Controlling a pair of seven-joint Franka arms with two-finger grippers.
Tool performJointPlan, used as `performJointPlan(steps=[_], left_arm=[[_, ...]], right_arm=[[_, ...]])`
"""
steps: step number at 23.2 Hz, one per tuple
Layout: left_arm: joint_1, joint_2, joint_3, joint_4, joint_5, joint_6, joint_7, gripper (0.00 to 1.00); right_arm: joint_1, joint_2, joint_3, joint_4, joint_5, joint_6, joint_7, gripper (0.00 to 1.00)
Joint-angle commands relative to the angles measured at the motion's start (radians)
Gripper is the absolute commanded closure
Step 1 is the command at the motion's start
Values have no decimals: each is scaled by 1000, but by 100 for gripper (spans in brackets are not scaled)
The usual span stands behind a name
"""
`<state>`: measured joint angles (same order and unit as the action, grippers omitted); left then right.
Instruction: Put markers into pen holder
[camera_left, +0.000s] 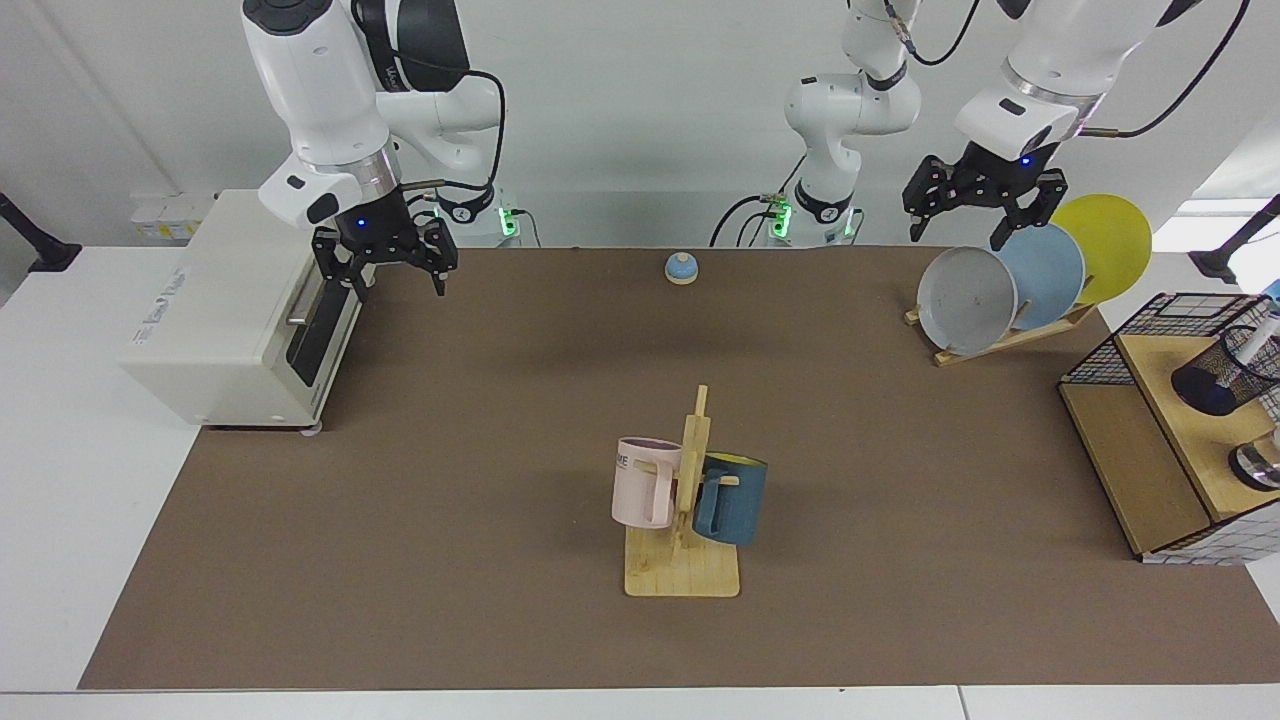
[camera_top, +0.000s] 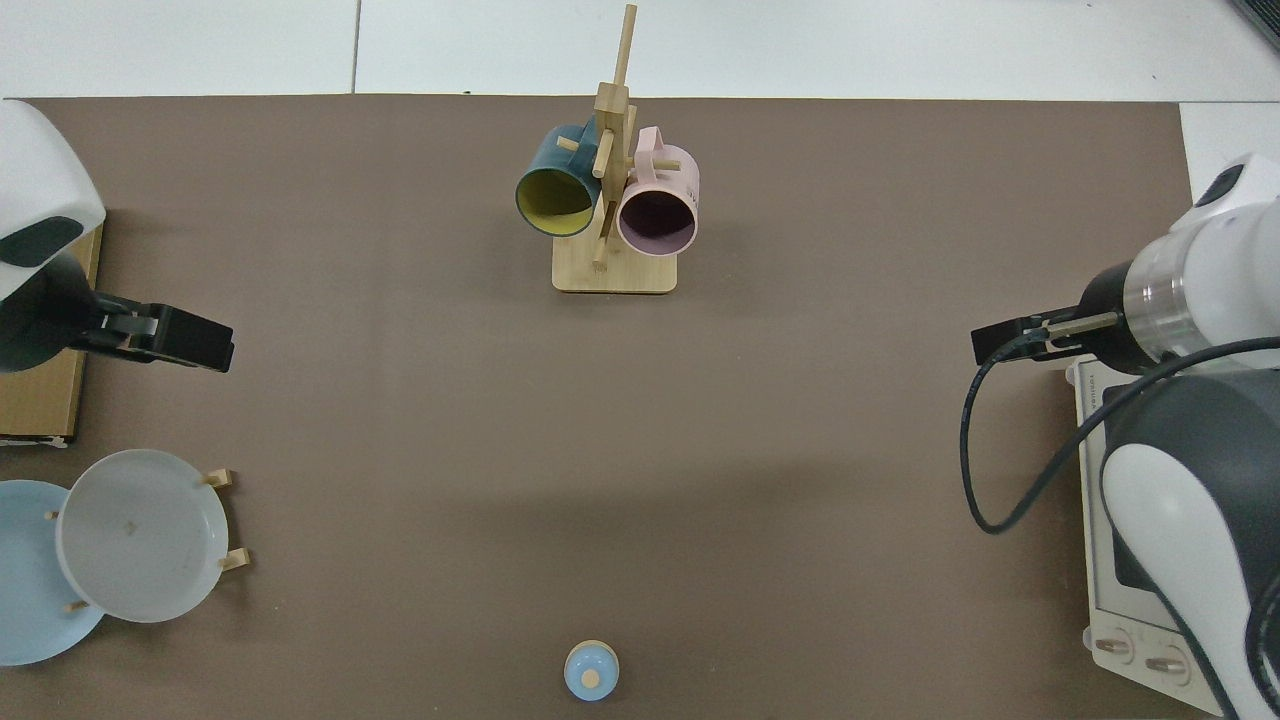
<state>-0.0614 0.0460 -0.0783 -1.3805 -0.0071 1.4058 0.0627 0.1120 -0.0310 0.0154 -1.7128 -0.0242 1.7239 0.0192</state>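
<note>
The pen holder (camera_left: 1215, 385), a small black mesh cup, stands on a wooden shelf at the facing view's far right edge. A white-barrelled marker (camera_left: 1256, 336) leans inside it. My left gripper (camera_left: 978, 208) hangs open and empty high above the mat in front of the plate rack, well back from the pen holder. In the top view the left gripper (camera_top: 200, 342) sits at the left edge, and the holder is out of that view. My right gripper (camera_left: 385, 268) waits open beside the toaster oven, seen as right gripper (camera_top: 1000, 345) from above.
A white toaster oven (camera_left: 230, 310) stands at one end of the mat. A wooden mug rack (camera_left: 685, 560) with a pink and a blue mug is mid-table. A plate rack (camera_left: 1010, 290), a small blue bell (camera_left: 681, 267), and a silver container (camera_left: 1260, 465) on the shelf.
</note>
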Motion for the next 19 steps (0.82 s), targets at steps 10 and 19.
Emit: performJointPlan(steps=[10, 19], left_arm=[[-5, -126, 49, -169, -27, 33, 72, 0], [-5, -124, 49, -163, -27, 33, 72, 0]], right_arm=[[-14, -4, 8, 7, 6, -15, -24, 0], [-14, -4, 8, 7, 6, -15, -24, 0]])
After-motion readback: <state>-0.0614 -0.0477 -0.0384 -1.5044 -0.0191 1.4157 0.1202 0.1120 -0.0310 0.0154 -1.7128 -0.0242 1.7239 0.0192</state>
